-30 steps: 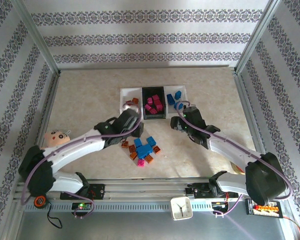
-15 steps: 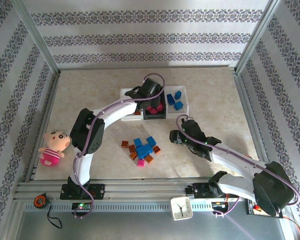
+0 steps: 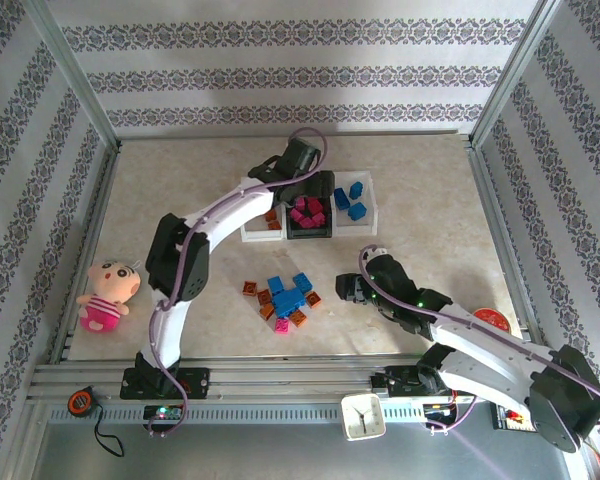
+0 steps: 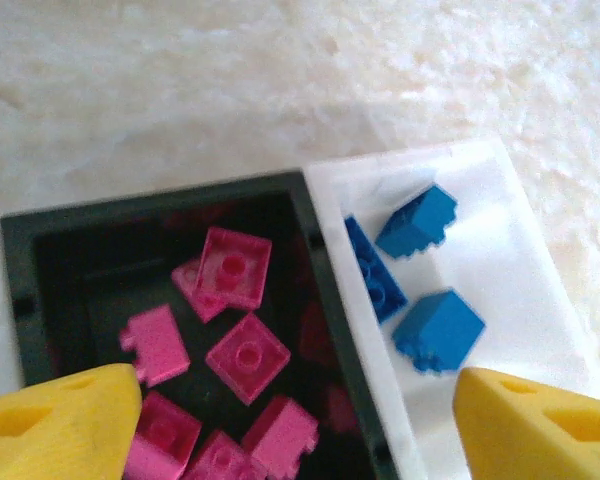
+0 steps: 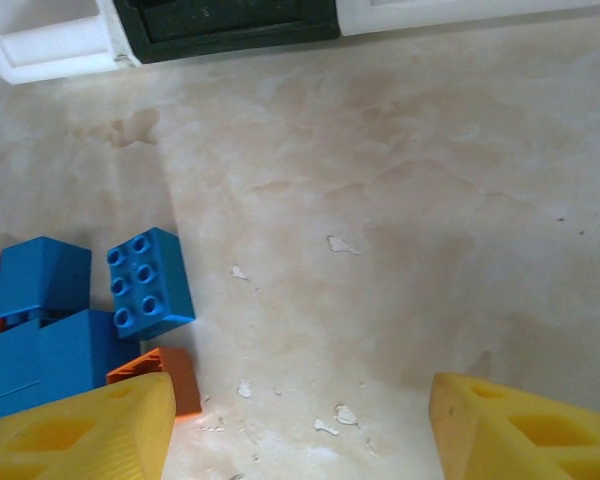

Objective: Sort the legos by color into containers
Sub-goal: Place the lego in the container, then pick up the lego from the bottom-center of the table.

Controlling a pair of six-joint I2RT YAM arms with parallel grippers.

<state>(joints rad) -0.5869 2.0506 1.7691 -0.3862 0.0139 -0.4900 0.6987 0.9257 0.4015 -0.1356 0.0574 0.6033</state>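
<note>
Three joined containers stand at the table's middle back. The left white bin [image 3: 252, 218] holds orange legos [image 3: 271, 216], the black bin [image 3: 311, 235] pink ones [image 3: 308, 212], the right white bin [image 3: 370, 205] blue ones [image 3: 350, 200]. My left gripper [image 3: 302, 190] hovers open over the black bin [image 4: 320, 290], nothing between its fingers [image 4: 60, 420]. Pink bricks [image 4: 245, 355] lie below it, blue ones [image 4: 438, 330] to their right. A loose pile of blue, orange and pink legos [image 3: 285, 295] lies nearer. My right gripper [image 3: 346, 290] is open and empty just right of it, beside a blue brick [image 5: 148, 283] and an orange one [image 5: 175, 375].
A pink plush doll [image 3: 108, 290] lies at the left. A small white clock [image 3: 362, 415] and a tape measure [image 3: 79, 402] sit on the front rail. A red object [image 3: 490, 318] lies by the right arm. Metal frame posts border the table.
My left arm swung from beside the pile up to the black bin and its jaws opened there. My right gripper drew back from the blue bin toward the pile.
</note>
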